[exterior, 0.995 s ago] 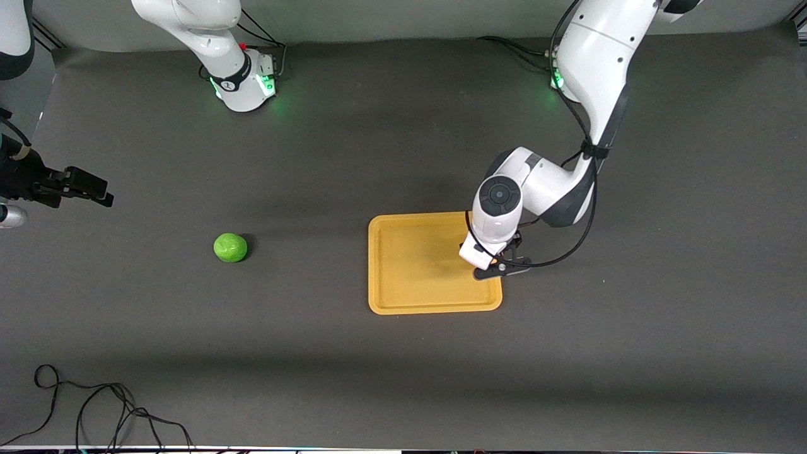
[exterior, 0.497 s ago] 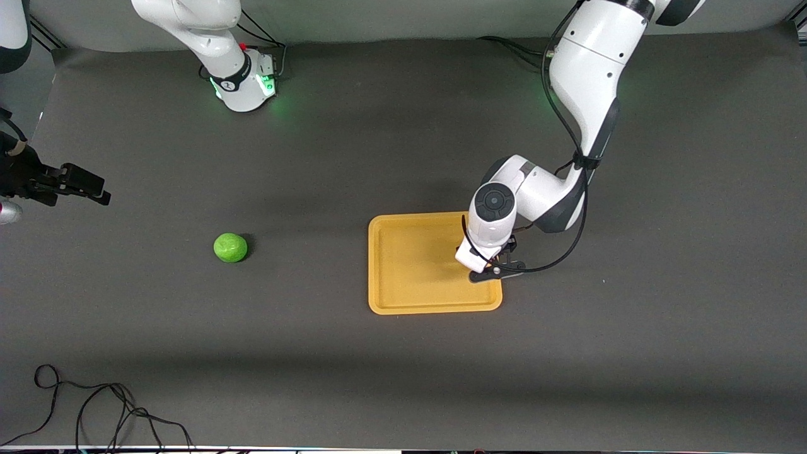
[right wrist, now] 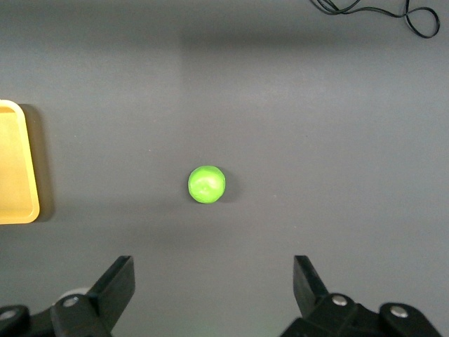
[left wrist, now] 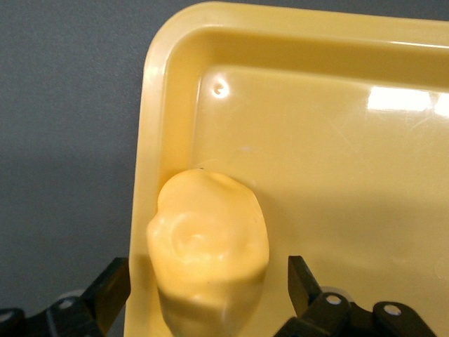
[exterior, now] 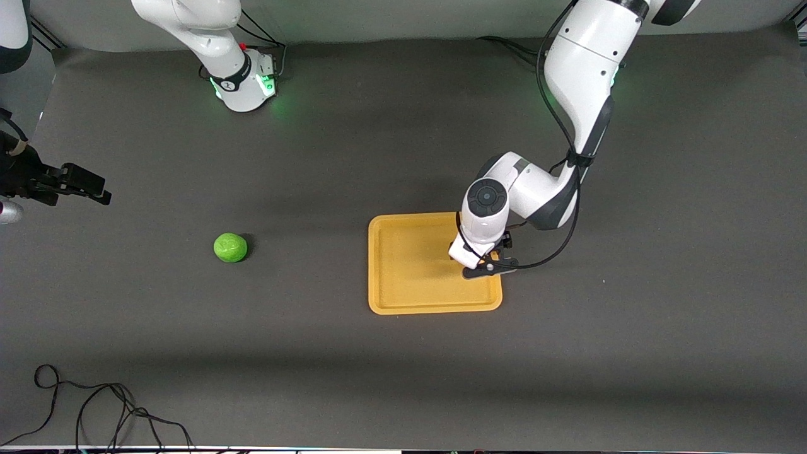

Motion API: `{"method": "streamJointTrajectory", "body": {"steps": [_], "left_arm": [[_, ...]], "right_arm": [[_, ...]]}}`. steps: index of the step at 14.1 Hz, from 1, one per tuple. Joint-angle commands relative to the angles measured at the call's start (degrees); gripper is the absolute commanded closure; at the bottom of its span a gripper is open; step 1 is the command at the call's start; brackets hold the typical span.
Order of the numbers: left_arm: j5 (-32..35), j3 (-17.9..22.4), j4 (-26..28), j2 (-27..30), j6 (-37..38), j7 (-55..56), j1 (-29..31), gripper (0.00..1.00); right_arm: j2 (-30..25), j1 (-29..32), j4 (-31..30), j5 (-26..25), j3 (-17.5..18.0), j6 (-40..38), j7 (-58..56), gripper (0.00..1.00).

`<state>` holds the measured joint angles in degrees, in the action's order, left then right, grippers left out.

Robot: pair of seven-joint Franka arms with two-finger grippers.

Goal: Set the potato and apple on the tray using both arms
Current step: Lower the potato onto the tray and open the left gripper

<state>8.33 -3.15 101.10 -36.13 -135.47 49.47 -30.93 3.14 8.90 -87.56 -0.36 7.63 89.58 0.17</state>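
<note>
**Q:** What fills the scene?

**A:** A dark grey bench (exterior: pixel 403 378) with two white arms. The left arm (exterior: pixel 580 75) bends down over a flat orange-yellow tray (exterior: pixel 410 252) near the middle of the bench. The right arm (exterior: pixel 202 31) waits, its hand held up over its own end of the bench.

**Q:** How do the jaws stand?

**A:** The left gripper (left wrist: pixel 208 270) is low over the tray's edge toward the left arm's end. Its jaws are spread, with a gap on each side of the potato (left wrist: pixel 207 239). The right gripper (right wrist: pixel 214 263) also has its jaws spread wide, holding nothing.

**Q:** Where are the potato and apple?

**A:** The lumpy yellow potato sits in the tray, against the raised rim, between the left jaws. The green apple (exterior: pixel 231 247) lies on the bare bench, well apart from the tray, toward the right arm's end.
</note>
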Motion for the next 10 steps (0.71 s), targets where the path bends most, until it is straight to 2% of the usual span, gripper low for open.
{"method": "streamJointTrajectory", "body": {"steps": [1,3,6,10], "left_arm": [[0.9,0.69,-1.08,-0.26,0.64,1.69,-0.8,0.0],[0.9,0.78,-1.61,1.14,1.52,1.34,-0.36,0.0],[0.98,1.31,-2.84,6.4,6.6,-0.94,1.39,0.0],[-1.12,0.96,-2.76,14.75,15.91,-15.86,9.2,0.0]], "right_arm": [[0.46,-0.28,-0.15,0.44,-0.24,-0.64,-1.4,0.02],[0.81,-0.55,-2.07,4.56,-0.07,0.67,-1.32,0.03],[0.72,-1.6,-7.61,5.1,0.02,6.72,-1.32,0.03],[-0.33,-3.53,-20.0,4.49,0.02,18.41,-1.4,0.03]]}}
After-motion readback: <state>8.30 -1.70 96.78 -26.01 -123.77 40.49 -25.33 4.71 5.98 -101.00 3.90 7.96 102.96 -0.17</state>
